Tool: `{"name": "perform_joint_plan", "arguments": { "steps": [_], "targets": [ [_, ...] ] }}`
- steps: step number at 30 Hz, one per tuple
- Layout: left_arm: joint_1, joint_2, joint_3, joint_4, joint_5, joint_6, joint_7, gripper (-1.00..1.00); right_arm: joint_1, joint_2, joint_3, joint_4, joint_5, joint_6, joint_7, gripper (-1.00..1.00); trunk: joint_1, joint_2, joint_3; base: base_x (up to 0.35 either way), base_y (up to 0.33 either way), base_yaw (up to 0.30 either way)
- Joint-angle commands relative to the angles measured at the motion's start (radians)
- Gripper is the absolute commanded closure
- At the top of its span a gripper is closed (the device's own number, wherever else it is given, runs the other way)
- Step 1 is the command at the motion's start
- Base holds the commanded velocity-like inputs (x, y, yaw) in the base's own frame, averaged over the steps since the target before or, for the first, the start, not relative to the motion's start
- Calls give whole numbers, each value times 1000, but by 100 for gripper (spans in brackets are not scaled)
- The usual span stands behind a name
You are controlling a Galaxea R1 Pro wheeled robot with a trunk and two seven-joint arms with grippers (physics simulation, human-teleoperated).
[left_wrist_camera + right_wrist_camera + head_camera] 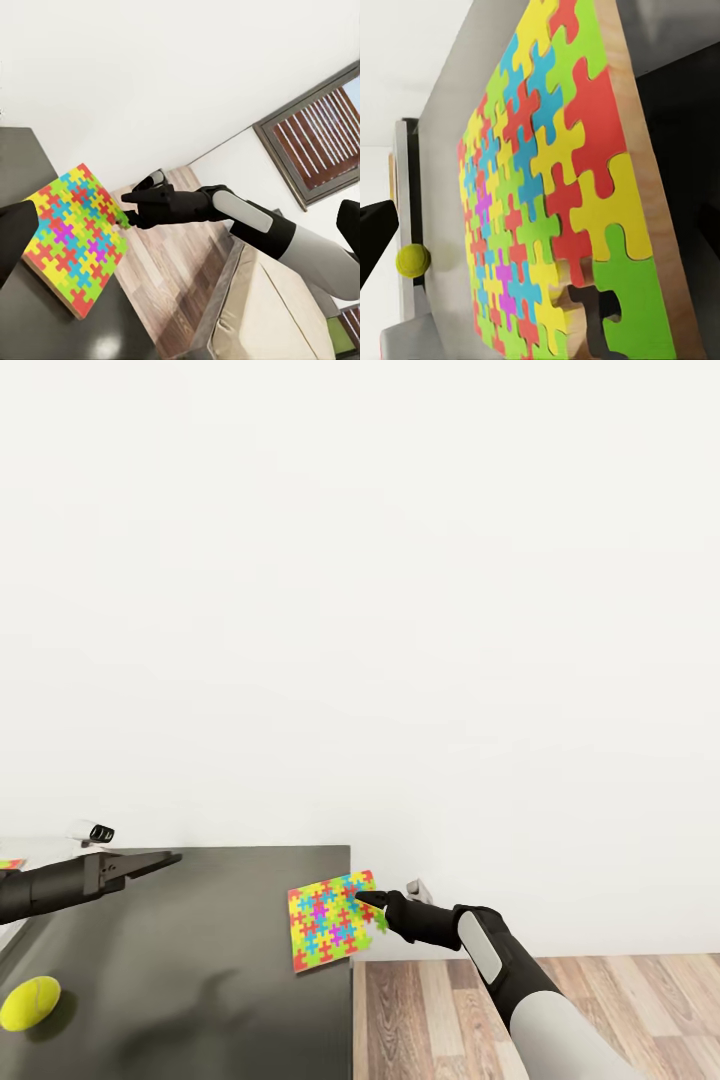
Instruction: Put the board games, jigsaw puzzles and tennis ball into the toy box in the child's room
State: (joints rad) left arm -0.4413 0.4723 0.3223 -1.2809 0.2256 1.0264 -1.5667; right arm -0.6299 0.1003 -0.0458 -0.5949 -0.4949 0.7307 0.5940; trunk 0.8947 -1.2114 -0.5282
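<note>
Dark-grey table [200, 920] runs up to a blank white wall [400, 610], wood-plank floor [560, 1000] beyond its edge. The tennis ball [30, 1002] sits near the table's left side, nothing between it and the left gripper [165, 860], which hangs over the tabletop, arm level; how far its fingers are parted I cannot tell. The jigsaw puzzle [330, 920] lies at the right edge, overhanging slightly. The right gripper [368, 900] reaches in from the floor side, fingers open wide around the puzzle's edge.
</note>
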Motion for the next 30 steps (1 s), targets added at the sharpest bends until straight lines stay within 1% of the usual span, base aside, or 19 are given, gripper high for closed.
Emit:
{"name": "perform_joint_plan", "arguments": {
  "steps": [1,8,9,17,30],
  "targets": [
    [-1,0,0,0,-1,11,-4,-100,-1,1,-5,0,-1,7,1,-100,0,-1,-1,0,30,0],
    [-1,0,0,0,-1,11,-4,-100,-1,1,-5,0,-1,7,1,-100,0,-1,-1,0,13,0],
    [-1,0,0,0,-1,11,-4,-100,-1,1,-4,0,-1,7,1,100,0,-1,-1,0,4,0],
    [-1,0,1,0,0,12,-4,-100,-1,1,-3,0,-1,7,1,100,0,-1,-1,0,1,0],
    [-1,2,-6,-3,-1,18,-4,-100,-1,0,-5,0,-1,4,7,100,-50,90,40,0,0,0]
  ]
}}
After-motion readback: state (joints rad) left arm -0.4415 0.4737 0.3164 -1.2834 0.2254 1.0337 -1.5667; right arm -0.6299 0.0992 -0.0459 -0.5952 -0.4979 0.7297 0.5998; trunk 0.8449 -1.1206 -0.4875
